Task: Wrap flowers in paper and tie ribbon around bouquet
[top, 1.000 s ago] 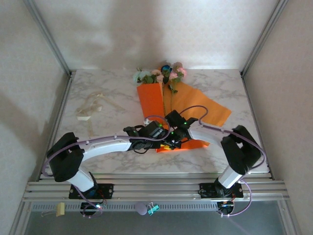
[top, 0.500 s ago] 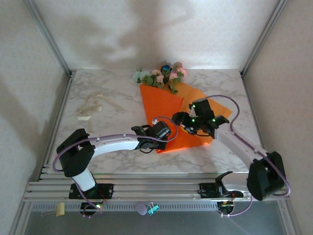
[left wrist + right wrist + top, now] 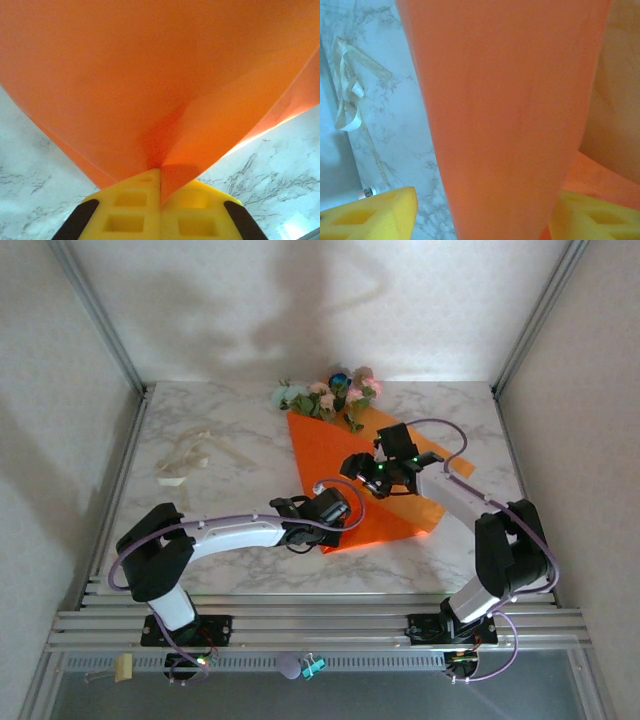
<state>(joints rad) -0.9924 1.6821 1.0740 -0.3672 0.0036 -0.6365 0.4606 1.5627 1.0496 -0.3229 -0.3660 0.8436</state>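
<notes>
The orange paper [image 3: 325,455] lies folded into a broad triangle on the table, and the flowers [image 3: 330,395] stick out at its far end with their stems hidden under it. At the near tip of the sheet my left gripper [image 3: 342,518] is shut on the paper [image 3: 150,75], its yellow fingers [image 3: 130,205] pressed together on a creased corner. My right gripper [image 3: 360,472] hovers open over the middle of the sheet. A raised fold of paper [image 3: 510,115] runs between its spread jaws without touching them. The cream ribbon [image 3: 190,455] lies loose at the far left [image 3: 350,95].
The marble table [image 3: 230,420] is boxed in by pale walls and metal posts on three sides. An aluminium rail [image 3: 320,625] runs along the near edge by the arm bases. Small clips [image 3: 312,667] lie below the rail.
My right gripper let go of the paper, opened, and swung from the near tip out to the right, then back over the sheet's middle. The paper spread into a wider triangle. The left gripper barely moved.
</notes>
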